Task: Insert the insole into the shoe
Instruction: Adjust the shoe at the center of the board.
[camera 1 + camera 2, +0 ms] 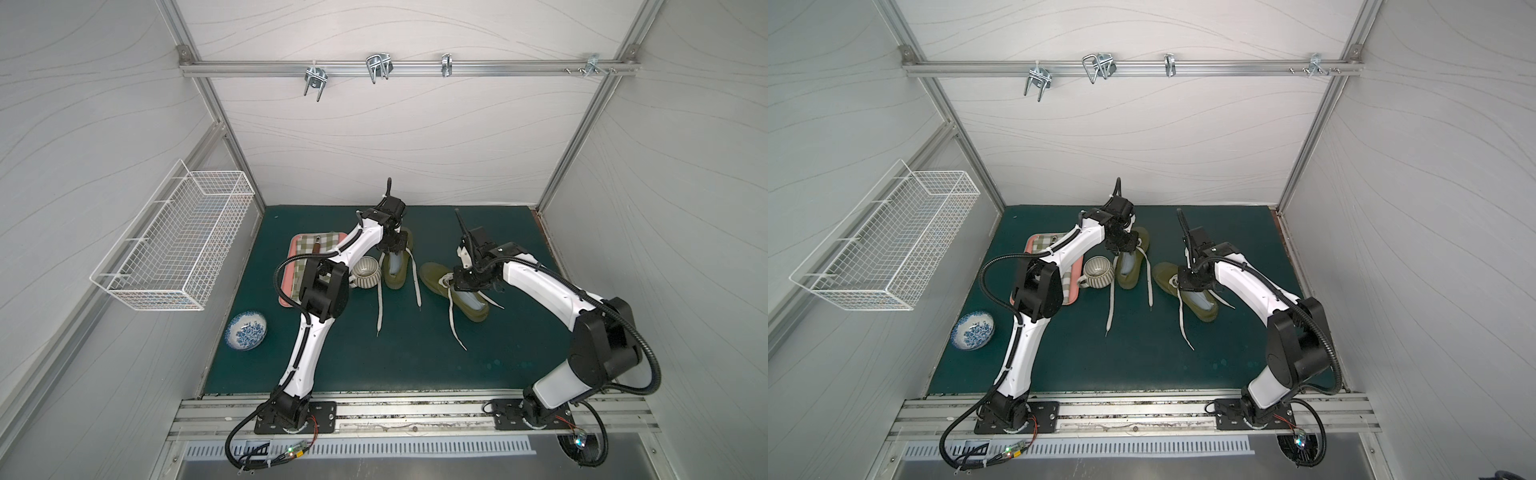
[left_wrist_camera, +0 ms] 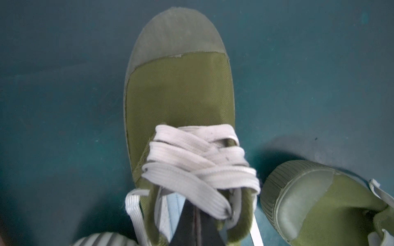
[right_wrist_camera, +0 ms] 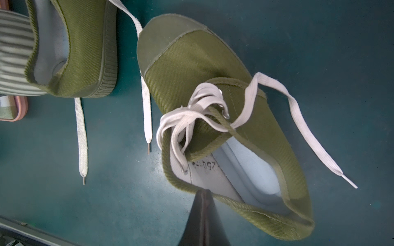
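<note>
Two olive canvas shoes with loose white laces lie on the green mat. In both top views the left shoe (image 1: 395, 278) (image 1: 1127, 278) sits under my left gripper (image 1: 395, 249) (image 1: 1126, 249). In the left wrist view that gripper (image 2: 195, 209) is shut, its tip inside this shoe (image 2: 179, 95) under the laces, beside a pale blue insole (image 2: 172, 204). The right shoe (image 1: 434, 276) (image 3: 191, 70) holds a pale blue insole (image 3: 251, 170). My right gripper (image 1: 462, 287) (image 3: 203, 191) is shut, its tip touching that shoe's collar rim.
A striped mug (image 1: 365, 272) stands right beside the left shoe. A pink tray (image 1: 291, 249) with a checked cloth lies behind my left arm. A blue-patterned bowl (image 1: 246, 331) sits front left. A wire basket (image 1: 174, 237) hangs on the left wall. Laces (image 1: 379, 307) trail forward.
</note>
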You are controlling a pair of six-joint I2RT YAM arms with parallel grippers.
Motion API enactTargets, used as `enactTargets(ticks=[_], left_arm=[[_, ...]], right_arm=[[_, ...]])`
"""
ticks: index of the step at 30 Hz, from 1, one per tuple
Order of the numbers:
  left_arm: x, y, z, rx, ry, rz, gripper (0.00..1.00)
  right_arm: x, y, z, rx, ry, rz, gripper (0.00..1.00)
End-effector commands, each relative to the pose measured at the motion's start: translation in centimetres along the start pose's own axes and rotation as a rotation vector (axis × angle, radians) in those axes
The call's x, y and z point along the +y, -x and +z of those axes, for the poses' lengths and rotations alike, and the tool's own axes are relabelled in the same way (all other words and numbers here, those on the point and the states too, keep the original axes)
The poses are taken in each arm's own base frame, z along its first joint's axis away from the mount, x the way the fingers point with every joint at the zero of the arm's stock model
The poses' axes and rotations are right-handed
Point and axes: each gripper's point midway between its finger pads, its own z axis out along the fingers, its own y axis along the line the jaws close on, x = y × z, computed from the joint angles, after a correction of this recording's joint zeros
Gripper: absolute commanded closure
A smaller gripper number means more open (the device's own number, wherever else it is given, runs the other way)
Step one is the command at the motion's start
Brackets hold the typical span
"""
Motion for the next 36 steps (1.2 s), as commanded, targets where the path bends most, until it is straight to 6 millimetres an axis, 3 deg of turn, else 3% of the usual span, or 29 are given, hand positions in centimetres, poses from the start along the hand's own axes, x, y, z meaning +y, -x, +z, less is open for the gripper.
enactTargets(ticks=[1,18,25,32,36], left_arm=[[-1.3,2.5,-2.4,-0.099,-0.03,0.005,1.0],[-3.1,1.9,-2.5,-0.102,-0.12,-0.039,1.0],[-3.3,0.9,-1.0,-0.078,-0.141,-0.06,1.0],[-1.4,-1.1,1.7,-0.013,-0.053,-0.034,1.0],[-1.7,-1.0,0.1,-0.021,-0.065,-0.029,1.0]], right_arm=[[0.3,0.0,-0.5,0.001,0.008,-0.004,1.0],[0.2,-0.2,-0.4,0.01,0.007,-0.009,1.0],[0.2,-0.1,-0.4,0.008,0.005,-0.01,1.0],[0.6,0.5,-0.2,-0.001,0.015,0.0,1.0],[0.6,0.8,0.1,-0.013,0.017,0.008,1.0]])
